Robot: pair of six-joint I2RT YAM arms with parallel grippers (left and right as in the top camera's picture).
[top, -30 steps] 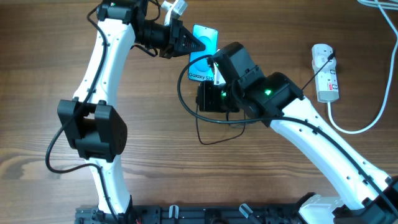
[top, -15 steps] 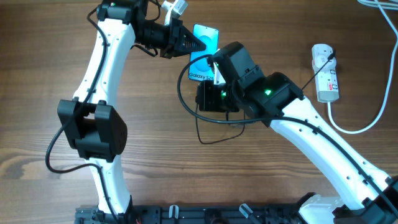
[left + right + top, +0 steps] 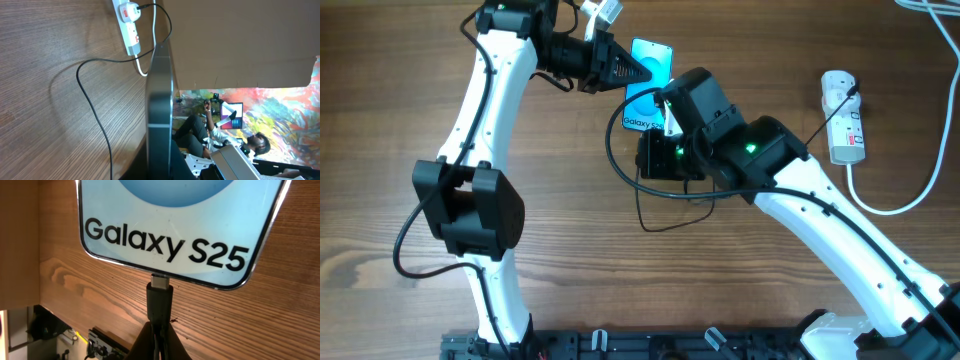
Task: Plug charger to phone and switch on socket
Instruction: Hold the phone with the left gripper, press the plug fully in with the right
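Note:
The phone (image 3: 646, 88) is held screen up, cyan with "Galaxy" lettering, above the table's upper middle. My left gripper (image 3: 644, 68) is shut on its left long edge; in the left wrist view the phone (image 3: 160, 100) shows edge-on as a dark slab between the jaws. My right gripper (image 3: 160, 330) is shut on the charger's black connector (image 3: 160, 300), whose metal tip meets the port in the phone's (image 3: 175, 220) lower edge. The charger cable (image 3: 620, 160) loops toward the near side and runs to the black plug in the white socket (image 3: 845, 118) at the right.
The socket's thick white lead (image 3: 920, 190) curves along the right edge. Another white cable (image 3: 932, 12) crosses the top right corner. A black rail (image 3: 620, 345) runs along the near edge. In the left wrist view, the socket (image 3: 128, 25) lies near the table's edge.

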